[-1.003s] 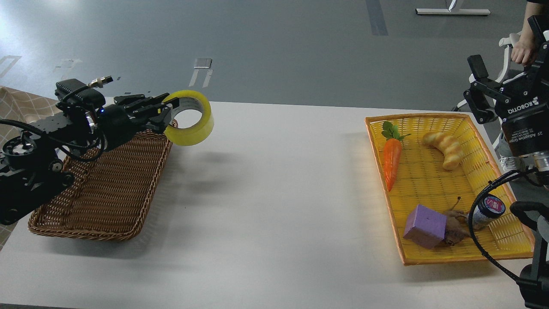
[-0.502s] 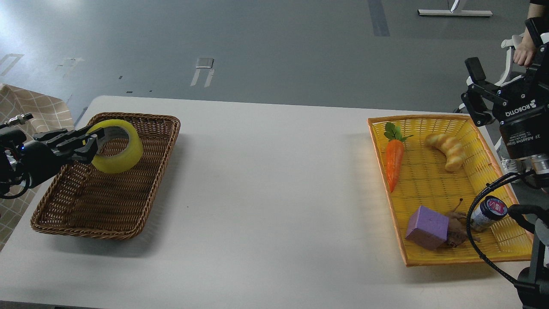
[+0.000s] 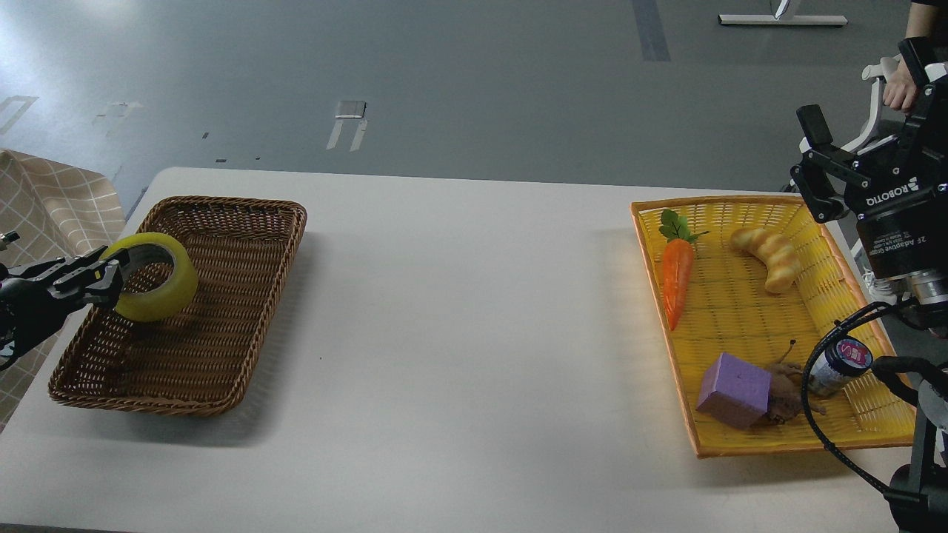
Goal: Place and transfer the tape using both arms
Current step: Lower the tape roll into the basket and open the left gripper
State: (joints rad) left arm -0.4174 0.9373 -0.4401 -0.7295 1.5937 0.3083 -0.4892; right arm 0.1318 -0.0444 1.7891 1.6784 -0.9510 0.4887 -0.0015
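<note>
- Yellow tape [image 3: 153, 287] held at the left edge of the brown wicker basket [image 3: 222, 355], over its left-hand part; whether the roll touches the weave, cannot tell.
- Left gripper [image 3: 111, 275] comes in from the left edge, fingers clamped on the roll's wall, one over the rim toward the core, one on the outside.
- Right gripper [image 3: 863, 126] raised at the far right, beyond the table [image 3: 459, 333], fingers spread apart, nothing between them. Body reads "ROBOTIQ" and "2F Adaptive Gripper", seen inverted.
- Yellow basket [image 3: 859, 437] on the table's right side, well apart from the wicker one.
- In it: carrot [image 3: 677, 277] with green top, far left; bread roll [image 3: 770, 255] at the far end; purple block [image 3: 735, 400] at the near end, touching a brownish object too unclear to name; jar [image 3: 837, 364] with a dark lid and a red-and-white label, print unreadable.
- Black cable [image 3: 815, 414] loops in front of the jar.
- Checked cloth [image 3: 52, 203] at the far left, beside the table.
</note>
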